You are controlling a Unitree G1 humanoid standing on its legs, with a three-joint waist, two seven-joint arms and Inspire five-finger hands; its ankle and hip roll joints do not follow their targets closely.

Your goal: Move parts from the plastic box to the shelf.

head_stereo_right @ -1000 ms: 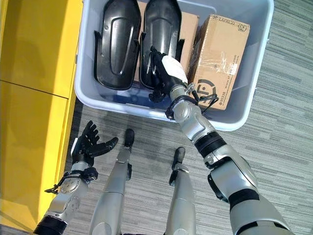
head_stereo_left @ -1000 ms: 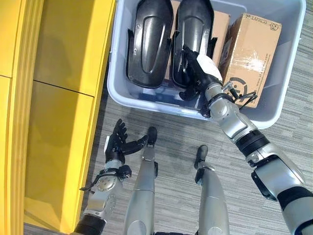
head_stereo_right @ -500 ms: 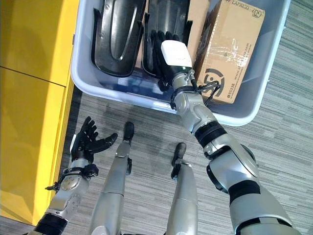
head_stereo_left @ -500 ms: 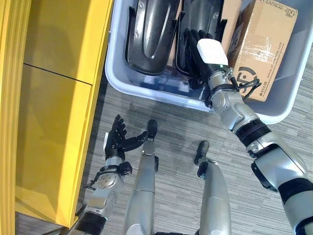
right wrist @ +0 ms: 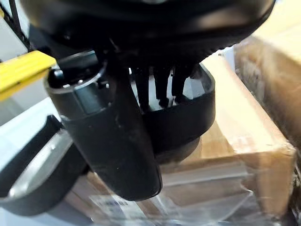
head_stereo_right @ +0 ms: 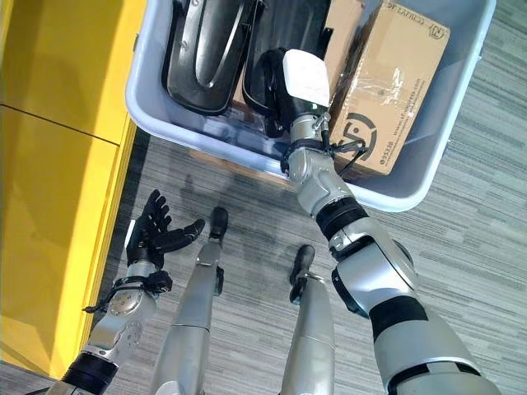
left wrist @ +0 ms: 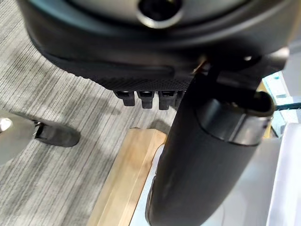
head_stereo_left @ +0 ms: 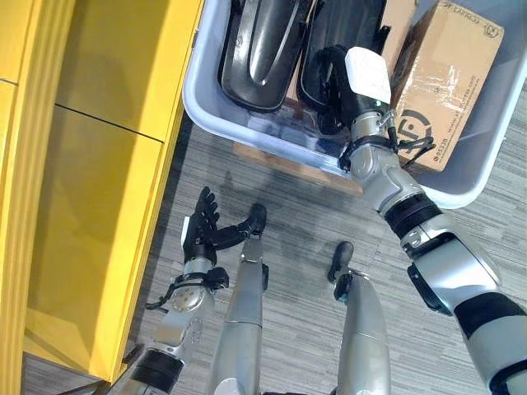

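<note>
A grey-blue plastic box [head_stereo_left: 247, 125] stands on the floor ahead, holding two black shell-shaped parts side by side. My right hand [head_stereo_left: 362, 82] reaches into it, onto the near end of the right black part [head_stereo_left: 342, 20]. In the right wrist view its fingers [right wrist: 162, 87] hook over that part's [right wrist: 188, 120] rim into the hollow, with the thumb [right wrist: 110, 141] outside the wall. The left black part [head_stereo_left: 263, 41] lies untouched. My left hand [head_stereo_left: 202, 234] hangs low over the floor beside the yellow shelf [head_stereo_left: 99, 164], fingers spread and holding nothing.
A tall cardboard carton [head_stereo_left: 445, 74] stands in the box to the right of my hand, and another carton [head_stereo_left: 397, 18] lies under the parts. A wooden board [head_stereo_left: 280, 160] shows beneath the box's near wall. Grey striped floor [head_stereo_left: 288, 222] lies between the box and me.
The camera view has shifted. My right hand's fingers, straight on the right black part before, now curl over its near end. The left hand holds the same open pose.
</note>
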